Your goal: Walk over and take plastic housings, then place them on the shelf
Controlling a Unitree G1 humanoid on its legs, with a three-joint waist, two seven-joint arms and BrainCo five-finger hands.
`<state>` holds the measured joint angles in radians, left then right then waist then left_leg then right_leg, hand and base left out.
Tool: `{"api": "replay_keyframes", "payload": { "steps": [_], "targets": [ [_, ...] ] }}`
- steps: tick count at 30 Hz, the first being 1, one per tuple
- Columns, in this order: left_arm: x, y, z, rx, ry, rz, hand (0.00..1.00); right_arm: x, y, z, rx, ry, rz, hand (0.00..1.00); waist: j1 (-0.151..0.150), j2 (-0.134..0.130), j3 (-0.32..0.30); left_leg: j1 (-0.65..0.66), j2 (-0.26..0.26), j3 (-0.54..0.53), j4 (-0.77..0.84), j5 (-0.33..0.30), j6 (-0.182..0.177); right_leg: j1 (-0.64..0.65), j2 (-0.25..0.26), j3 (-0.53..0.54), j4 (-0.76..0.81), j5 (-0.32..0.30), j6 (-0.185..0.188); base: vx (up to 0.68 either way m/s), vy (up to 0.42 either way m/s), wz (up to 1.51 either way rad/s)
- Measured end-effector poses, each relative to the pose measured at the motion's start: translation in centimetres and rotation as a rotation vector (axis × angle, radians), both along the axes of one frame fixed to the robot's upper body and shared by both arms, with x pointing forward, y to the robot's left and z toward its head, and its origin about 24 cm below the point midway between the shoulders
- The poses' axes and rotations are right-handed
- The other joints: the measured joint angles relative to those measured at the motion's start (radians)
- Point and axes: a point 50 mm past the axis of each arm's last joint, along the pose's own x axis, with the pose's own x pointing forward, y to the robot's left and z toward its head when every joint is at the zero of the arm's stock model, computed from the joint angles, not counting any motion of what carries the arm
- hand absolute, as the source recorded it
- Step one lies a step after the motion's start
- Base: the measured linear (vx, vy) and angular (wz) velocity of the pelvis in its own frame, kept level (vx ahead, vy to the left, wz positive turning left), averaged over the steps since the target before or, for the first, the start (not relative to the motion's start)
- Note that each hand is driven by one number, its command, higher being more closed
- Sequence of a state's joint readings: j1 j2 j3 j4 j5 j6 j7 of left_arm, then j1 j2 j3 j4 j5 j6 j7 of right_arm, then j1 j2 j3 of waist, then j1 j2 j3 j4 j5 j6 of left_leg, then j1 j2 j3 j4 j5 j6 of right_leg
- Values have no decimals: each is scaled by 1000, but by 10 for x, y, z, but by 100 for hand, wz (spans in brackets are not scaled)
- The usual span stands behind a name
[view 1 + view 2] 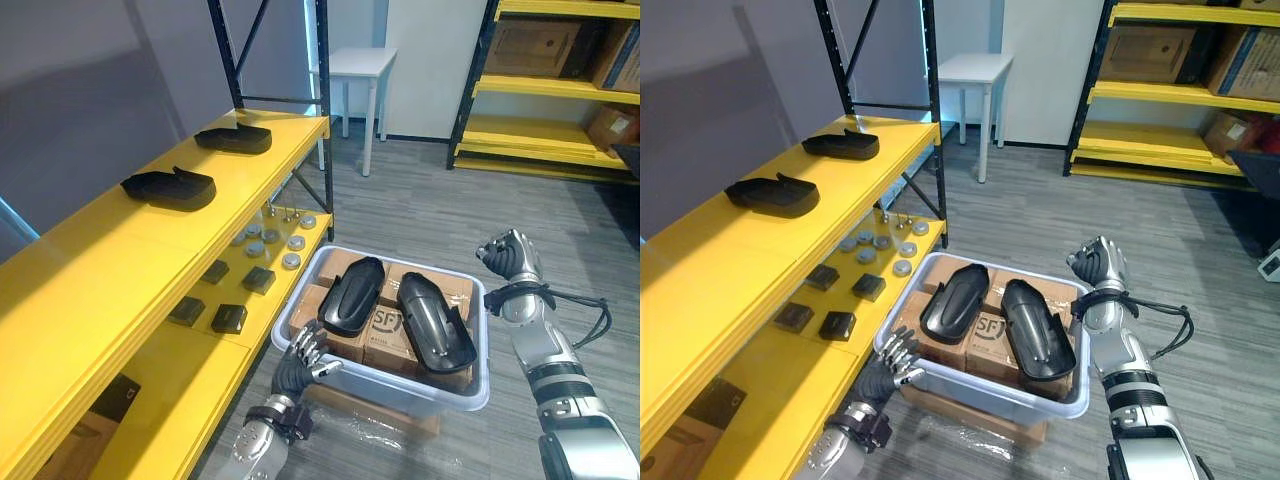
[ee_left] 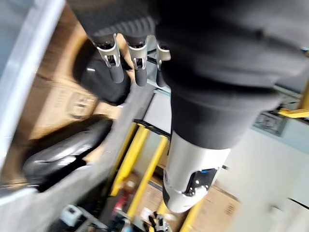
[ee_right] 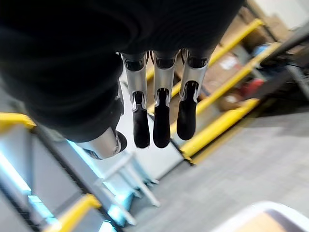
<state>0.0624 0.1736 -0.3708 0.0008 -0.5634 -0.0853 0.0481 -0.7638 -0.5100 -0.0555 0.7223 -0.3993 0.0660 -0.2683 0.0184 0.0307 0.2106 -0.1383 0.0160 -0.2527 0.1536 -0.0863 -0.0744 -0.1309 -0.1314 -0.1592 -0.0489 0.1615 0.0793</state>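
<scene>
Plastic housings (image 1: pixel 352 294): 2 lie in the bin (image 1: pixel 400 385), 2 on the yellow shelf (image 1: pixel 90 280). The left hand (image 1: pixel 305 350) by the bin and the right hand (image 1: pixel 510 255) hold nothing, fingers loose.

Two housings (image 1: pixel 352 293) lie in bin (image 1: pixel 392 386) right of shelf (image 1: pixel 120 270)

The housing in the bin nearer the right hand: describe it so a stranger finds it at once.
Find the pale plastic bin on the floor beside the yellow shelf. Two black housings lie on cardboard boxes inside it. Take the housing on the side of the right hand, farther from the shelf than the other housing.
</scene>
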Motion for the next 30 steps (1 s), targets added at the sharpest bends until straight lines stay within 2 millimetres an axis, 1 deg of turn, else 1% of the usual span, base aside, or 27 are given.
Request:
{"api": "replay_keyframes", "payload": {
  "steps": [1,2,4,5,6,7,8,9,10,11,13,14,16,17,20,22,25,26,27,30],
  "targets": [
    [-3,2,-4,4,21,15,0,3,-6,9,41,-28,-36,0,-1,3,41,-47,-1,-12,34,-3,-6,-32,-1,-23,14,0,0,-151,-32,16],
    [-5,3,-6,10,31,22,0,5,-10,13,63,-42,-54,0,-1,3,60,-72,-1,-20,49,-4,-8,-49,-1,-32,19,1,0,-196,-28,30],
    [-11,6,-16,34,76,46,0,7,-25,32,119,-94,-119,0,8,10,125,-137,-2,-46,84,-2,-13,-95,-1,-60,36,5,-5,-176,-20,36],
    [-15,7,-19,37,92,51,0,5,-36,47,107,-125,-161,0,13,20,155,-172,-3,-57,98,1,-15,-120,-3,-76,43,18,-10,-117,-17,30],
    [-17,7,-22,45,101,55,0,4,-41,54,99,-142,-184,0,21,29,167,-186,-4,-60,102,3,-17,-129,-4,-80,44,21,-10,-76,-11,36],
    [-21,7,-25,53,116,62,0,0,-53,71,80,-182,-229,0,26,52,193,-207,-9,-78,105,11,-26,-142,-6,-98,45,23,-10,-35,-5,36],
    [-24,7,-27,63,127,69,0,-5,-63,88,65,-225,-269,0,28,70,215,-227,-14,-88,104,21,-24,-158,-11,-105,54,24,-9,-6,3,33],
    [-25,7,-29,66,134,72,0,-6,-67,95,62,-242,-285,0,32,75,225,-234,-14,-89,105,26,-24,-169,-13,-105,60,28,-14,35,18,19],
    [-26,8,-33,72,152,77,0,-10,-75,103,38,-248,-319,0,38,83,231,-258,-16,-91,109,29,-31,-192,-15,-106,65,31,-19,56,24,5],
    [-26,8,-34,74,157,76,0,-12,-80,106,20,-244,-339,0,44,87,233,-270,-17,-92,115,29,-32,-203,-16,-106,68,32,-19,84,28,5],
    [-27,6,-39,78,177,79,0,-22,-97,107,-24,-218,-403,0,56,90,235,-323,-23,-95,137,25,-39,-247,-19,-108,77,32,-19,82,17,4],
    [-26,6,-41,77,184,82,0,-23,-100,107,-27,-210,-414,0,57,90,236,-334,-25,-95,139,25,-39,-256,-21,-108,78,32,-19,86,7,5],
    [-25,4,-43,74,193,92,0,-29,-110,107,-33,-187,-454,0,59,102,252,-366,-34,-95,155,23,-41,-280,-28,-109,80,33,-18,60,0,5],
    [-24,4,-43,73,192,96,0,-30,-112,106,-31,-181,-462,0,61,103,253,-379,-35,-95,158,22,-41,-292,-29,-109,83,33,-18,0,0,0],
    [-18,3,-44,87,191,107,0,-32,-118,94,22,-144,-488,0,75,108,256,-433,-36,-96,174,20,-41,-345,-29,-108,96,33,-18,-8,-45,-1],
    [-13,2,-44,104,185,115,0,-31,-117,90,23,-130,-482,0,80,121,263,-465,-37,-98,187,20,-41,-374,-28,-108,102,34,-18,-20,-62,-1],
    [-8,2,-43,107,179,130,0,-32,-118,83,22,-115,-472,0,87,126,266,-492,-36,-98,193,20,-41,-401,-26,-107,108,36,-19,-13,-52,-2],
    [-7,2,-43,106,172,133,0,-32,-118,78,30,-113,-462,0,90,127,266,-504,-35,-99,196,20,-41,-411,-25,-107,109,36,-19,6,-65,-1],
    [-5,1,-43,108,174,132,0,-33,-119,77,28,-110,-462,100,92,127,267,-505,-35,-98,196,20,-41,-412,-25,-107,109,36,-20,13,-63,-1],
    [3,-3,-36,89,146,147,0,-36,-123,81,-12,-94,-449,100,106,128,266,-515,-34,-95,191,20,-41,-428,-24,-104,114,36,-19,6,-50,-3]
  ]
}}
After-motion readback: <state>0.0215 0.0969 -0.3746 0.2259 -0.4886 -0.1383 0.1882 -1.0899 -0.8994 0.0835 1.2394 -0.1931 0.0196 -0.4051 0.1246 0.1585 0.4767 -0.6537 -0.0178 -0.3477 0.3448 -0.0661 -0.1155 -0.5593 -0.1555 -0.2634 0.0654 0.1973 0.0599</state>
